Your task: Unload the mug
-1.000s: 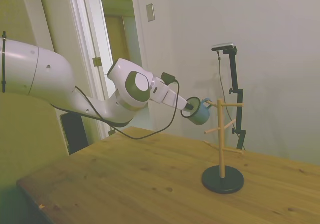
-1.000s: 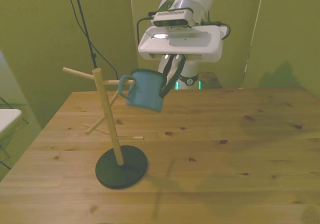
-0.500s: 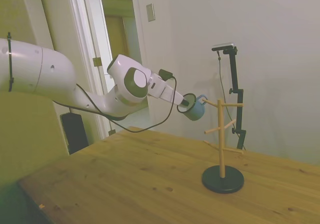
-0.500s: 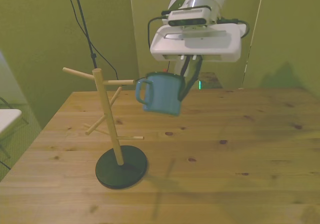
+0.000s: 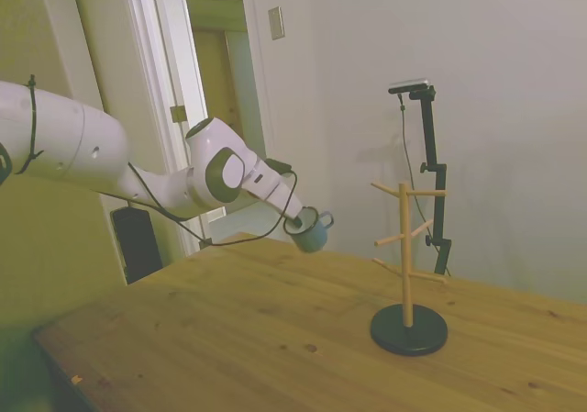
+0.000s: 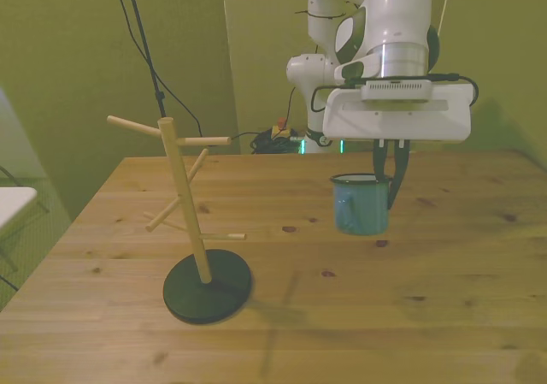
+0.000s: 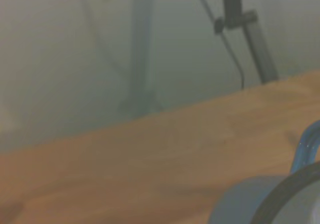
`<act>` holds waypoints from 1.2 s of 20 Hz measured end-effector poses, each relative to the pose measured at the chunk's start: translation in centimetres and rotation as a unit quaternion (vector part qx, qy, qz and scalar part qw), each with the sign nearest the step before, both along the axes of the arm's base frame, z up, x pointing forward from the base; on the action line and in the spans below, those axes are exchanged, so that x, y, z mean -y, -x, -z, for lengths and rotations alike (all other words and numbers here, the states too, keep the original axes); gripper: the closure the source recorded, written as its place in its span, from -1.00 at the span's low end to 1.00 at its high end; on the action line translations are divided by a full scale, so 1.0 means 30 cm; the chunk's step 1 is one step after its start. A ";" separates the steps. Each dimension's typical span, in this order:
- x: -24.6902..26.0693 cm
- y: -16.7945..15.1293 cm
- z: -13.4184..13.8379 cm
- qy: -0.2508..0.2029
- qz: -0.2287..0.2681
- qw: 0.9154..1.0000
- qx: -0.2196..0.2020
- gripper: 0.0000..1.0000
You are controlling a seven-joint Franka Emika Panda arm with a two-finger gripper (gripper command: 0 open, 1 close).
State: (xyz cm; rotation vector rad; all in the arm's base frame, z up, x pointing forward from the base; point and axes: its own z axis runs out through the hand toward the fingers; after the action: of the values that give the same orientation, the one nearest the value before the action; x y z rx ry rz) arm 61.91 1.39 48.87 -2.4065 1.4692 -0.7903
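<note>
While the mug [image 6: 360, 204] hangs upright right of centre, above the counter [image 6: 444, 298], we see the jaws clamped on its rim, peg stand [image 6: 201, 264] lower left

Mug [image 6: 360, 204] reads as smooth enamelled metal, light blue with a thin dark rim; surface [image 6: 427, 298] is knotty pale wood with a low sheen; peg stand [image 6: 184, 200] is bare light wood on a matt black round base; arm [image 5: 110, 160] shells glossy white plastic.
</note>
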 end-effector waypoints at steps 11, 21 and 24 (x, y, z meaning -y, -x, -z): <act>0.179 0.238 0.052 -0.003 -0.087 0.977 -0.196 1.00; 0.220 0.229 0.248 0.038 -0.085 0.969 -0.229 1.00; 0.222 0.223 0.270 0.044 -0.082 0.969 -0.230 1.00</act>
State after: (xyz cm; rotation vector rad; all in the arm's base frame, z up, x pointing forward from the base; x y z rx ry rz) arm 55.23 -5.29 40.77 -2.8704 1.3710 -0.2712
